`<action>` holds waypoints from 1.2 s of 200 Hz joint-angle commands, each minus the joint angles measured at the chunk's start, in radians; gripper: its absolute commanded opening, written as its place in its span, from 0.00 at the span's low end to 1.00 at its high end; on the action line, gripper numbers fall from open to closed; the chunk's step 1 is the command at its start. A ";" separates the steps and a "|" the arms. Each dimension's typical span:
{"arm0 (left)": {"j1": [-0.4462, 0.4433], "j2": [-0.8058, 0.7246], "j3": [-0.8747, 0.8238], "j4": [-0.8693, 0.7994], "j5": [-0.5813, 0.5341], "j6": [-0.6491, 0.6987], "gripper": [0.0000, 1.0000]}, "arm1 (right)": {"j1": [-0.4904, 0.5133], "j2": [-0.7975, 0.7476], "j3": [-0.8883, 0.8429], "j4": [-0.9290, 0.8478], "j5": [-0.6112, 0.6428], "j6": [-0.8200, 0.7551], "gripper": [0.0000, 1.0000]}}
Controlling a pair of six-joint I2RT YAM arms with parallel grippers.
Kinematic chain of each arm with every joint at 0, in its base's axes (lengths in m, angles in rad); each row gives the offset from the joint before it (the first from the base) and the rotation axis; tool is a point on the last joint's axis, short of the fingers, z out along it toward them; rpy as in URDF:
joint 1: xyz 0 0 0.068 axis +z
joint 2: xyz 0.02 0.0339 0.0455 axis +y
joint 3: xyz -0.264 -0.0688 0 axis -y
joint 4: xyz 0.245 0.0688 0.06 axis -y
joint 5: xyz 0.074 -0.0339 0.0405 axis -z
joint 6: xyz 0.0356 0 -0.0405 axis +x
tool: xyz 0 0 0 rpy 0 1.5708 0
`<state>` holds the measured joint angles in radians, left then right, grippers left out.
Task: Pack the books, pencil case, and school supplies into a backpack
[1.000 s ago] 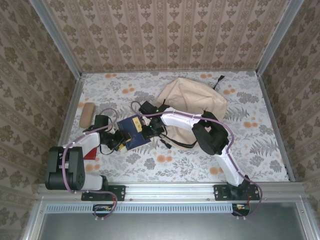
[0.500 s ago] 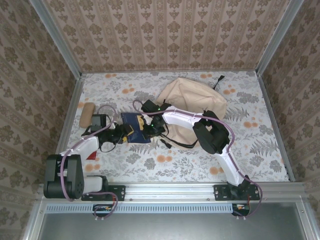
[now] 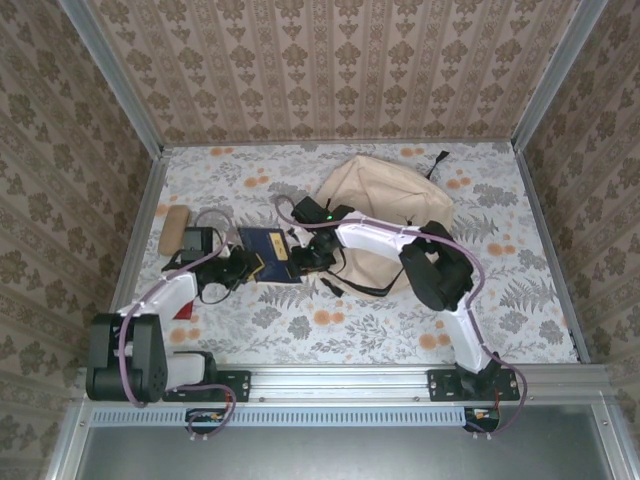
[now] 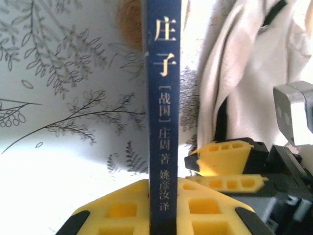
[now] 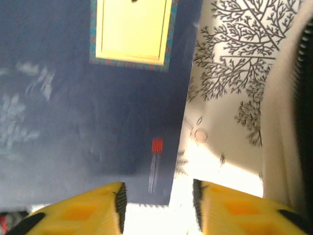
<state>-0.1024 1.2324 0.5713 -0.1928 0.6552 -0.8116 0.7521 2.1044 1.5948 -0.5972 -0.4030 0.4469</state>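
- Backpack [image 3: 395, 200]: slumped on the floral table [image 3: 330, 325], far centre.
- Navy book [image 4: 164, 98]: cover up, just left of the backpack, between both grippers.
- Pencil case [image 3: 174, 229]: flat near the table's left edge, well apart from the backpack.
- Left gripper [image 4: 163, 198]: jaws clamped on the book's spine.
- Right gripper [image 5: 156, 200]: jaws parted, gripping nothing; the book's corner sits at the gap.

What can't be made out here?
Top view: the right arm crosses the backpack, so open or zipped is unclear.
Top view: the left arm hides most of a red item.
Right wrist view: top edge cuts the label on the navy book; text washed out.
Left wrist view: left gripper hides the book's lower end.
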 commanded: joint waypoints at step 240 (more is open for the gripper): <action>-0.310 0.016 0.393 0.267 0.192 -0.218 0.07 | -0.362 -0.470 -0.402 0.828 -0.524 0.572 0.77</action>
<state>-0.4110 1.2488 0.9386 0.0269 0.8314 -1.0218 0.3962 1.6310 1.2068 0.1696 -0.8707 0.9798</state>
